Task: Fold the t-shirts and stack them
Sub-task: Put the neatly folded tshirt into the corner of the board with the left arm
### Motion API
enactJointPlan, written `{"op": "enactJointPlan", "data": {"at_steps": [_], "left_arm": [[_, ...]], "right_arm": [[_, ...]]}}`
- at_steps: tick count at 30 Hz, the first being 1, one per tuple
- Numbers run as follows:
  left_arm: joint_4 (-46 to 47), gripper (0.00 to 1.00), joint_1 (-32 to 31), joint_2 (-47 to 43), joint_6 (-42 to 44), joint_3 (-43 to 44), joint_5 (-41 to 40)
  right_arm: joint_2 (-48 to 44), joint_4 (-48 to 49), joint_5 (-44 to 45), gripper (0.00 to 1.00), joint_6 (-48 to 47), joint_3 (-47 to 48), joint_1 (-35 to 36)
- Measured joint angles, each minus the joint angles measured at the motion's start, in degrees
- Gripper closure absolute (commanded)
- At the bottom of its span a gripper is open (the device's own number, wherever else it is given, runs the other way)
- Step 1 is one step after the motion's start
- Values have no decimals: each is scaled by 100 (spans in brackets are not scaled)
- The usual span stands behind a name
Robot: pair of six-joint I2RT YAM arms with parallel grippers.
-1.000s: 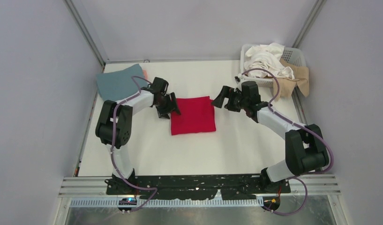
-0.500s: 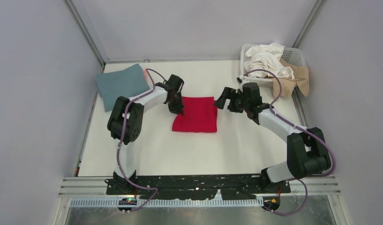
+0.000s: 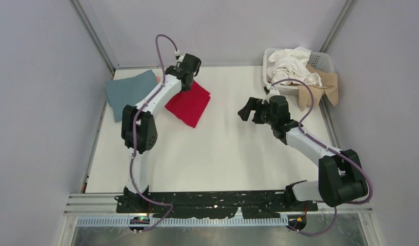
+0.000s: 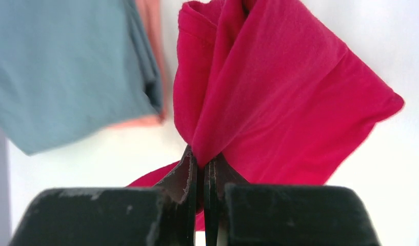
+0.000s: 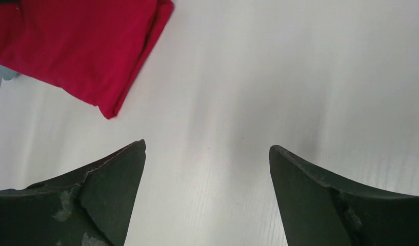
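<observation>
My left gripper [image 3: 188,81] [image 4: 204,165] is shut on a bunched edge of the folded bright red t-shirt [image 3: 192,104] [image 4: 284,97]. It holds that edge up at the back of the table, and the rest of the shirt hangs down and trails to the right. Just left of it a folded teal-blue t-shirt [image 3: 129,92] [image 4: 63,66] lies on a salmon pink t-shirt [image 3: 158,79] [image 4: 152,31], of which only an edge shows. My right gripper [image 3: 244,111] [image 5: 207,151] hovers open over bare table, right of the red t-shirt [image 5: 79,46].
A white slotted basket [image 3: 324,60] stands at the back right corner, holding crumpled white t-shirts [image 3: 292,66]. A tan t-shirt [image 3: 324,84] hangs over its front rim. Grey walls close in the table on the left, back and right.
My left gripper shut on the red t-shirt's left edge and carried it up and back-left toward the teal-blue t-shirt. My right gripper stayed open and pulled slightly back to the right.
</observation>
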Motion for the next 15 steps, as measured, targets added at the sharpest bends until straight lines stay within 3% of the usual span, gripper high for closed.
{"op": "enactJointPlan", "data": {"at_steps": [7, 15], "left_arm": [[-256, 100, 391, 525, 691, 1228, -745], [-264, 100, 866, 573, 1274, 1506, -1093]], "right_arm": [[0, 313, 358, 5, -107, -140, -2], [164, 535, 501, 5, -125, -157, -2]]}}
